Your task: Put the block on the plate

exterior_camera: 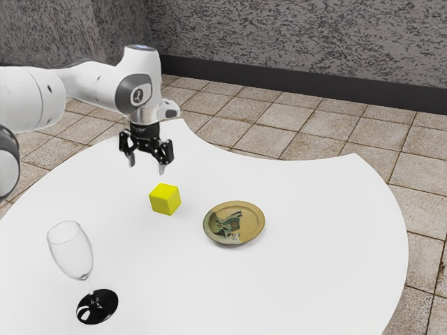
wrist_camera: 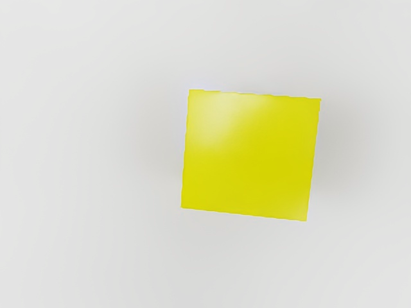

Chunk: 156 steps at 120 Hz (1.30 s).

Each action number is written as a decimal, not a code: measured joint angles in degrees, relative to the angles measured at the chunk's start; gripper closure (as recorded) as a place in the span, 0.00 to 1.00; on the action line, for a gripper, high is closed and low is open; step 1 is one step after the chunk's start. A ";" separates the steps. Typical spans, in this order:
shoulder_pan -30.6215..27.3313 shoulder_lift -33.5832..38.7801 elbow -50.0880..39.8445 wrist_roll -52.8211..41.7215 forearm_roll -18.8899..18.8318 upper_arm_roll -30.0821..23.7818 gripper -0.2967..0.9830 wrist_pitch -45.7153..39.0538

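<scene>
"Is anything accomplished?"
"Only an approach, it seems: the gripper [exterior_camera: 147, 166] is seen empty, fingers spread, above the table [exterior_camera: 328, 209]. The yellow block [exterior_camera: 165, 199] is seen near the plate [exterior_camera: 257, 218], ungrasped."
"And left?"
"Grasping, carrying, placing."

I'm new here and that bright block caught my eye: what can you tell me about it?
The block is a plain yellow cube with flat faces, crisp edges and a soft sheen, perhaps plastic or paint. It looks whole and unmarked. It sits flat on the white table, apart from the plate. The open tool hovers above; only the table touches it.
</scene>
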<state>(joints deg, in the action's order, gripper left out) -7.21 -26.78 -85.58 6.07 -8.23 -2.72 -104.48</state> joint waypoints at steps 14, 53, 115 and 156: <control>-0.01 -4.23 3.87 -1.13 0.05 -0.46 0.23 -1.04; -1.49 -12.70 9.62 -3.33 0.37 -2.28 0.23 -2.22; -3.23 -19.45 12.34 -5.10 0.49 -3.97 0.23 -2.69; -3.87 -19.93 12.99 -5.63 0.56 -4.45 0.38 -2.72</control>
<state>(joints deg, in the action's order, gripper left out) -11.07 -46.71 -72.59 0.44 -7.67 -7.17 -107.20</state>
